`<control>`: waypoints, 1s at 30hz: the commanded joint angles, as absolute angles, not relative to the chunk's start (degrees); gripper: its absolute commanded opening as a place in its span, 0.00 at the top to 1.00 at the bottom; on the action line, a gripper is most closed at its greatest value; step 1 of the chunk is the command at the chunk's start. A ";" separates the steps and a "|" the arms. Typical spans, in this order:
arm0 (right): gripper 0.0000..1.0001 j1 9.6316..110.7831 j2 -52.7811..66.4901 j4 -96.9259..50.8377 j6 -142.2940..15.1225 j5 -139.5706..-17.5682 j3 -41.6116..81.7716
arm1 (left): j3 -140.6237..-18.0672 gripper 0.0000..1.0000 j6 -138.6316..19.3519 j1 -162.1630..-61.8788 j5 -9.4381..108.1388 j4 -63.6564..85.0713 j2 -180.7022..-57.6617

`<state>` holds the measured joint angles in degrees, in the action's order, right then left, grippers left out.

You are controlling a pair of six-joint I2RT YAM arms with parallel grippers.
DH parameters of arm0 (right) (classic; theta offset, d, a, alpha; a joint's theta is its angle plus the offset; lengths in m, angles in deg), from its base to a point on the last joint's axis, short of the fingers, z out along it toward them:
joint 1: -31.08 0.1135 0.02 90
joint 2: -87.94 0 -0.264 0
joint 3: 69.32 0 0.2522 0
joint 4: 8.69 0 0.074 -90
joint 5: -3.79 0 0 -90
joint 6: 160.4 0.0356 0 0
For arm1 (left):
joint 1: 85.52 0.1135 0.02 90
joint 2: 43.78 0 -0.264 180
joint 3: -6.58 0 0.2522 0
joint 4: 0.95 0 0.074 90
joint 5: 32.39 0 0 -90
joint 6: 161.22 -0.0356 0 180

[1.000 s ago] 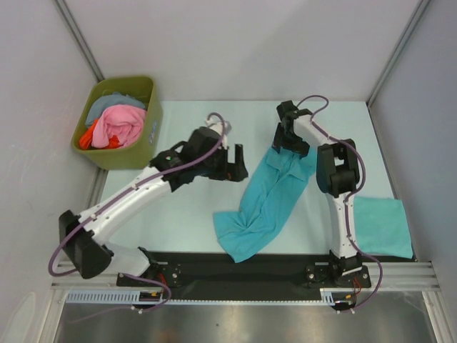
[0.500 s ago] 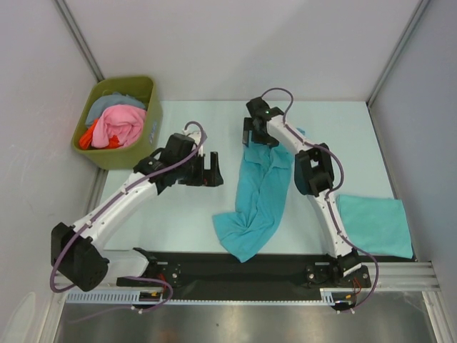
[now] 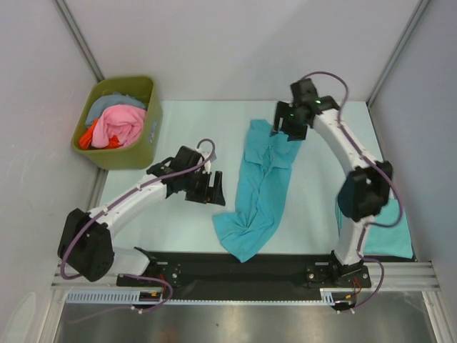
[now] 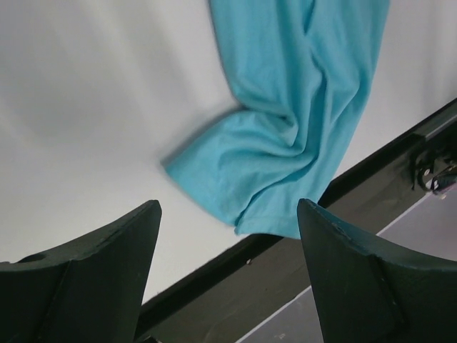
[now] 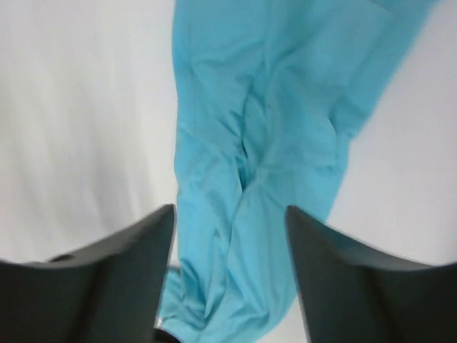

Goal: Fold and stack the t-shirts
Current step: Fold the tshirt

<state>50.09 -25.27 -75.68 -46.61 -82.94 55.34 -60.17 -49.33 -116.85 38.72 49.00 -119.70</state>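
A turquoise t-shirt (image 3: 260, 189) lies bunched lengthwise in the middle of the table, its near end by the front edge. It also shows in the left wrist view (image 4: 300, 121) and the right wrist view (image 5: 264, 143). My left gripper (image 3: 214, 187) is open and empty, just left of the shirt's middle and apart from it; in its own view (image 4: 228, 279) the shirt's near end lies ahead. My right gripper (image 3: 285, 128) is open and empty at the shirt's far end, with the cloth below its jaws (image 5: 228, 279). A second, folded turquoise t-shirt (image 3: 393, 239) lies at the near right, partly hidden by the right arm.
An olive-green bin (image 3: 146, 136) holding pink, red and grey-blue clothes stands at the far left. A black strip (image 3: 235, 268) runs along the table's front edge, under the shirt's near tip. Walls and frame posts close in the table.
The right gripper has swung right and back from the shirt's far-left corner and left the shirt's far end lying on the table. The left gripper has drawn slightly nearer.
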 commanded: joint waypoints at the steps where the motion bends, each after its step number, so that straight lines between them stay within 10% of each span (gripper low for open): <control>1: 0.35 43.66 -15.97 -73.26 -44.72 -71.01 42.73 | -68.93 0.17 -49.60 -116.72 37.74 45.60 -123.22; 9: 0.08 41.90 -13.31 -74.74 -48.16 -75.16 38.66 | -92.15 0.00 -54.69 -116.28 45.58 47.63 -145.53; 18: 0.30 32.75 -24.64 -62.62 -46.84 -64.24 38.83 | -110.26 0.35 -56.10 -110.66 32.39 41.12 -163.47; 22: 0.30 31.52 -30.79 -57.80 -46.32 -64.41 41.03 | -115.97 0.13 -55.05 -109.87 32.83 36.73 -170.57; 30: 0.39 29.76 -40.20 -51.72 -42.89 -60.98 45.25 | -121.78 0.11 -49.43 -109.87 34.33 27.15 -179.73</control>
<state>31.00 -37.77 -56.10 -44.77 -63.21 41.90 -119.07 -52.52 -109.62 35.07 33.70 -177.14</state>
